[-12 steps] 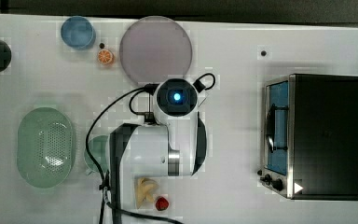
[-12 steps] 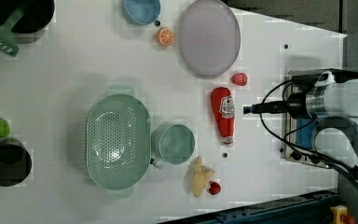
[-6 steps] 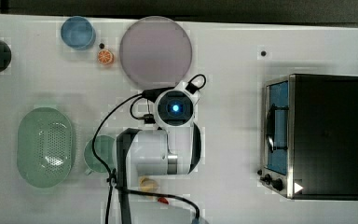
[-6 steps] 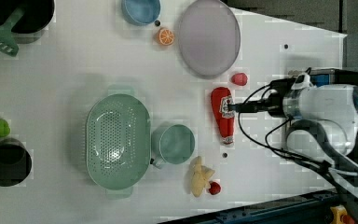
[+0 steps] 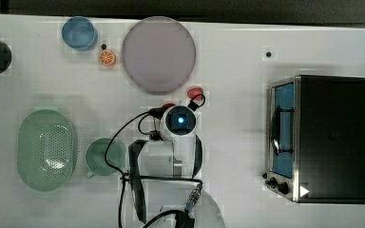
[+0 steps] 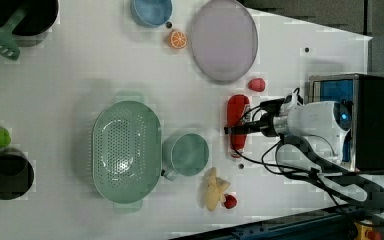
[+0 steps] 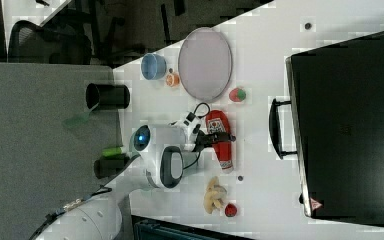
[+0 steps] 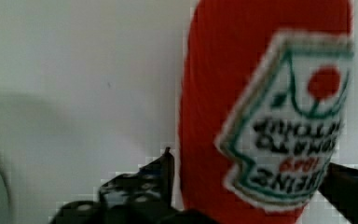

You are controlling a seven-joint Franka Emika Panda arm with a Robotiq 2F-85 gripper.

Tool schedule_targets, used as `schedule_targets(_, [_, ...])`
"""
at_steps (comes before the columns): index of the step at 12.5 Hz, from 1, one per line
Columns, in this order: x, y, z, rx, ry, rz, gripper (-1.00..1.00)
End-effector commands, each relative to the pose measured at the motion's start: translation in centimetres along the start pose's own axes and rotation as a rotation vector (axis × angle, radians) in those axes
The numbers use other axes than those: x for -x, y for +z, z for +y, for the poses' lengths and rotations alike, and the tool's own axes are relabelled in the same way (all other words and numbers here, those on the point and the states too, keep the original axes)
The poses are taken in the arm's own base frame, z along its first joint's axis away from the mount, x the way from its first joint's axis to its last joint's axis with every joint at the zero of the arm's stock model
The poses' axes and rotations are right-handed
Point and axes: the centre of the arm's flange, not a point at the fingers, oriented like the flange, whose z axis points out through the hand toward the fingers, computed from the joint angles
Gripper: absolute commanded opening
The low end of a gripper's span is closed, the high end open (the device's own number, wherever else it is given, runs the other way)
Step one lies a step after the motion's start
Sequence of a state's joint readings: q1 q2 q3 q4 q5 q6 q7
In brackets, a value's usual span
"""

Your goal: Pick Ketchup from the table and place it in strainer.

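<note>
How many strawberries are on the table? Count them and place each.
2. One strawberry lies beside the purple plate's lower edge in the left view; the second strawberry sits against the yellow food piece near the left view's bottom. The arm may hide more.

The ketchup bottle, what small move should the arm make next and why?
Probably close the pincer on the ketchup bottle. In the wrist view the open fingers stand on either side of the bottle, which lies on the table, still outside the strainer.
</note>
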State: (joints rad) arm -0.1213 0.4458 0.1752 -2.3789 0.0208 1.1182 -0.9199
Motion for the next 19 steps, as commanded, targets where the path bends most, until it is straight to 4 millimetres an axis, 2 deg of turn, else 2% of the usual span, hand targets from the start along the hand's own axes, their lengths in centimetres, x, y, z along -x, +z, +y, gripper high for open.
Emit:
schedule_targets(1, [-1.4,-2.6,0.1,0.015,-0.034,0.076,0.25])
schedule_targets(3, [-1.9,-4.2,-0.1,0.022,-0.040,0.103,0.25])
schedule_targets(5, [-2.1,-7.2,-0.4,0.035,-0.048,0.134,0.25])
schedule_targets(11, [-1.6,-21.3,-5.3,0.073,-0.068,0.118,0.25])
schedule_targets(13, [-0.8,-24.8,-8.1,0.084,-0.024,0.102,0.25])
schedule_targets(15, [-0.2,-26.7,-12.1,0.093,0.029,0.117,0.25])
schedule_targets(16, [0.0,-27.0,-14.4,0.094,0.061,0.122,0.25])
schedule_targets(19, [1.2,-26.0,-21.2,0.094,0.158,0.121,0.25])
